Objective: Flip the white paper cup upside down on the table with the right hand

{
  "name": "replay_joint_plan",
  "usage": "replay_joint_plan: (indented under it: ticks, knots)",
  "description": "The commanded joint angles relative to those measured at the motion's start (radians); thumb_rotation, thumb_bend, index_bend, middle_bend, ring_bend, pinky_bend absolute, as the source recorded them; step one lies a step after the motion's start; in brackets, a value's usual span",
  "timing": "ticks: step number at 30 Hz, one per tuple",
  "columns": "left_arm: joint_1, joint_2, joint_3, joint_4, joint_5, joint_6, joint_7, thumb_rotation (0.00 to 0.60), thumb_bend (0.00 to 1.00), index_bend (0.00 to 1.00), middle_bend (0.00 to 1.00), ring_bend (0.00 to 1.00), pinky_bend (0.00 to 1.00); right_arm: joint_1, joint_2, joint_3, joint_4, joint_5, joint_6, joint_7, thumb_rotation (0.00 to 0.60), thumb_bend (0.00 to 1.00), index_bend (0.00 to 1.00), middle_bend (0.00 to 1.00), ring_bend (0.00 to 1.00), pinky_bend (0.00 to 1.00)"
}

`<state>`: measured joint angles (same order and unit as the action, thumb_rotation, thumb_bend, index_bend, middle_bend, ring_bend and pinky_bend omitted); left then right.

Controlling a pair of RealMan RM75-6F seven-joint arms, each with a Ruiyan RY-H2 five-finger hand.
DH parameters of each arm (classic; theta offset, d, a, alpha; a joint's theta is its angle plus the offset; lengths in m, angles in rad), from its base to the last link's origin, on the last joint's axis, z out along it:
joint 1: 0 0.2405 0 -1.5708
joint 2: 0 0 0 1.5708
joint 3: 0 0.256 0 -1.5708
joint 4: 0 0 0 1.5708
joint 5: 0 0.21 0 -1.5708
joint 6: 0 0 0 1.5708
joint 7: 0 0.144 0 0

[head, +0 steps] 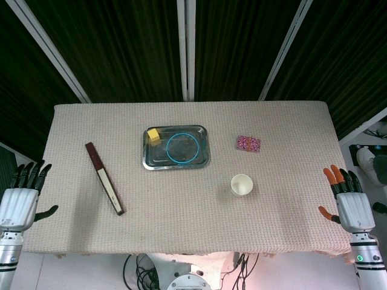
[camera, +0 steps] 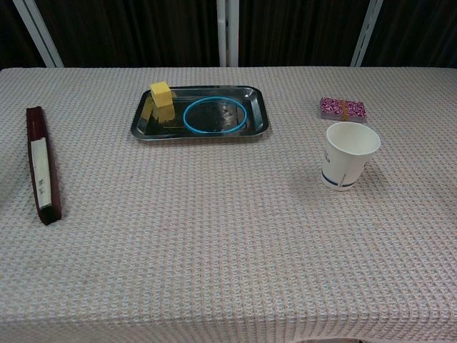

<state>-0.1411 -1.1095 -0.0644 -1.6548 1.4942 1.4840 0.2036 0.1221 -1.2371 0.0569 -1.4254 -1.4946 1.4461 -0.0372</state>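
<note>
I see the white paper cup (head: 241, 185) standing upright, mouth up, on the table's woven cloth (head: 193, 232), well apart from my right hand (head: 349, 202) and toward the table's middle from it; in the chest view the cup (camera: 348, 156) shows a blue stripe near its base and nothing touches it. My right hand sits off the right edge of the table, palm side down as far as I can tell, with its orange-tipped fingers (head: 331, 175) spread apart and holding nothing. Beyond the cup, about as far from that hand's side of the table and toward the back, lies a small pink patterned packet (head: 248, 143) with a band around it, flat on the cloth and apart from the cup. Further across, still more distant from my right hand, is a metal tray (head: 176, 164) holding a blue ring (head: 182, 147) lying flat and a yellow block (head: 153, 134) in its back left corner; the block is just beside the ring, and I cannot tell whether they touch. Nearer my left hand (head: 20, 202) lies a long dark red folded fan (head: 104, 177), set at a slant on the cloth. That left hand hangs off the table's left edge, its black-tipped fingers parted and empty. Neither hand appears in the chest view.
</note>
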Motion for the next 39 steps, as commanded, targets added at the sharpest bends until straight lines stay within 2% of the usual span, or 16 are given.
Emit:
replay_joint_plan:
  ticks: [1,13,19,23,28,35,39]
  knots:
    - [0.001,0.001,-0.001,-0.001,-0.002,0.001,-0.002,0.600,0.09,0.07,0.02,0.00,0.04,0.002,0.002,-0.001,-0.002,-0.002,-0.003,-0.001,0.600,0.10,0.00,0.00,0.00,0.00]
    - [-0.005,0.004,-0.002,-0.004,-0.004,-0.010,-0.006,0.600,0.09,0.07,0.02,0.00,0.04,0.033,0.017,0.004,-0.045,-0.047,-0.010,-0.041,0.600,0.10,0.00,0.00,0.00,0.00]
    - [-0.006,0.010,0.005,-0.008,-0.017,-0.030,-0.001,0.600,0.09,0.07,0.02,0.00,0.04,0.120,0.092,0.013,-0.163,-0.101,-0.106,-0.131,0.600,0.10,0.00,0.00,0.00,0.00]
    - [-0.007,0.014,0.005,-0.020,-0.020,-0.031,0.014,0.600,0.09,0.07,0.02,0.00,0.04,0.214,0.150,0.019,-0.297,-0.126,-0.244,-0.252,0.600,0.10,0.00,0.00,0.00,0.00]
    - [-0.006,0.010,0.003,-0.021,-0.017,-0.024,0.017,0.600,0.09,0.07,0.02,0.00,0.04,0.307,0.142,0.043,-0.404,-0.111,-0.374,-0.426,0.600,0.10,0.00,0.00,0.00,0.00]
    - [-0.007,0.008,0.002,-0.006,-0.011,-0.020,-0.005,0.600,0.09,0.07,0.02,0.00,0.04,0.431,0.059,0.078,-0.457,0.069,-0.554,-0.729,0.600,0.09,0.00,0.00,0.00,0.00]
    - [-0.007,0.010,0.001,-0.005,-0.014,-0.022,-0.013,0.600,0.09,0.07,0.02,0.00,0.04,0.483,0.005,0.081,-0.458,0.184,-0.584,-0.900,0.600,0.09,0.00,0.00,0.00,0.00]
